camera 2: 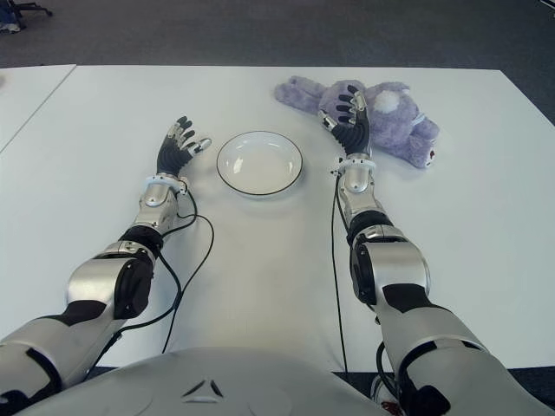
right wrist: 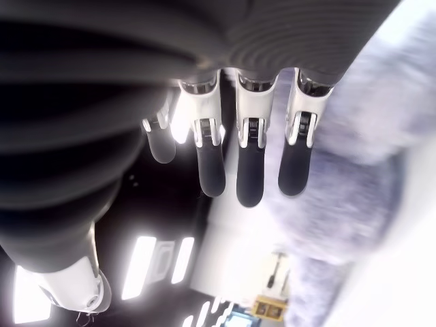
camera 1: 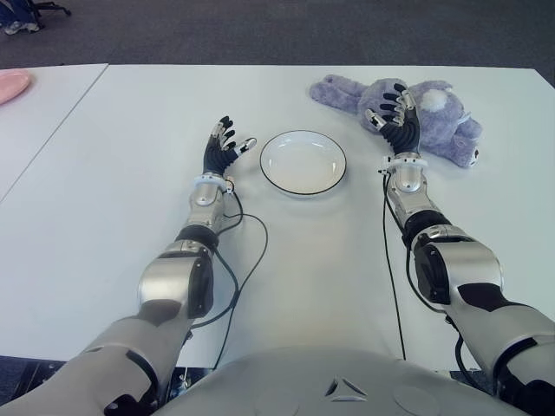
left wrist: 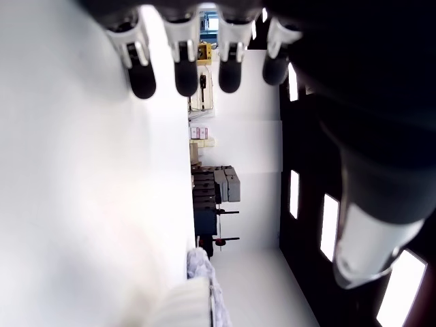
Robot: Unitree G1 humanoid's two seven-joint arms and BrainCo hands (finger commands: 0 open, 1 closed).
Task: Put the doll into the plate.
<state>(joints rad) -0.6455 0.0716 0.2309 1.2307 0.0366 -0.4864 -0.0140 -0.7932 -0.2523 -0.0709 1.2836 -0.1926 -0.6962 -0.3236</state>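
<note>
A purple plush doll [camera 1: 438,121] lies on the white table [camera 1: 130,156] at the back right, right of the white plate [camera 1: 303,161] with a dark rim. My right hand [camera 1: 395,117] is raised just in front of the doll, fingers spread and holding nothing; the right wrist view shows purple fur [right wrist: 361,157] beyond its fingertips [right wrist: 249,187]. My left hand [camera 1: 225,143] is up with fingers spread, left of the plate, holding nothing.
A second white table [camera 1: 35,130] adjoins on the left with a pink dish [camera 1: 10,85] at its far edge. Black cables [camera 1: 251,260] run along both forearms over the table. Dark carpet lies beyond the far edge.
</note>
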